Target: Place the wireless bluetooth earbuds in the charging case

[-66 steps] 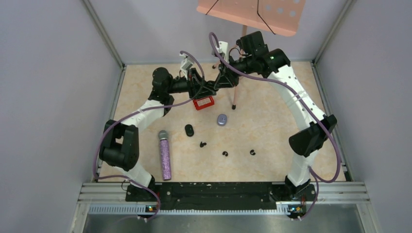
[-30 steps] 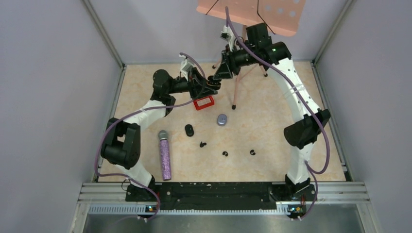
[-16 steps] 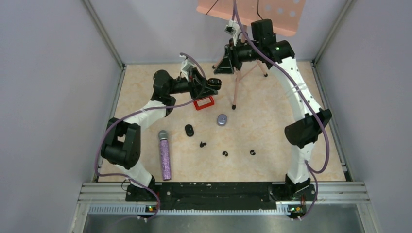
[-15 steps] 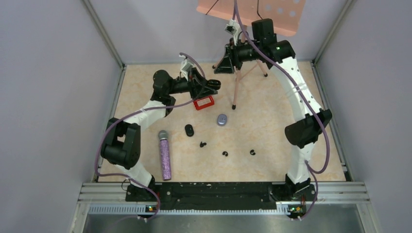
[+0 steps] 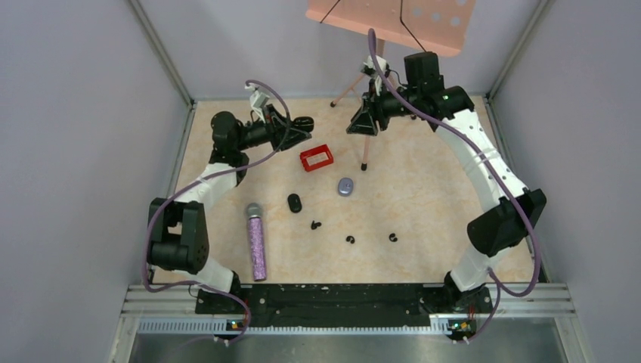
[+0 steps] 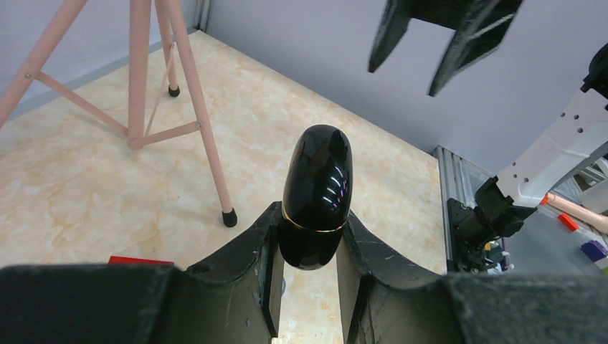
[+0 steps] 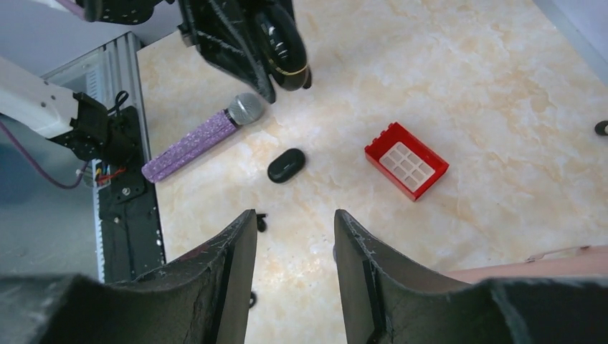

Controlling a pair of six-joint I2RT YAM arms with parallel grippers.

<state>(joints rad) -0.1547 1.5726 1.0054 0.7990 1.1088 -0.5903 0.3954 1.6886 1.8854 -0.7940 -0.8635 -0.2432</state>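
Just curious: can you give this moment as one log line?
left fingers: shut on black case, raised | right fingers: open, empty | earbuds: three lying loose

The black charging case [image 6: 316,193] is glossy, mirror-smooth plastic with a thin gold-coloured band. The left gripper [image 6: 308,215] has fingers [image 6: 247,261] of matt black, grainy plastic. The tabletop [image 5: 431,197] shows a smooth, marble-look finish. The microphone [image 5: 257,249] has a glittery purple body and metal mesh head; the brick [image 5: 316,157] is shiny red plastic.
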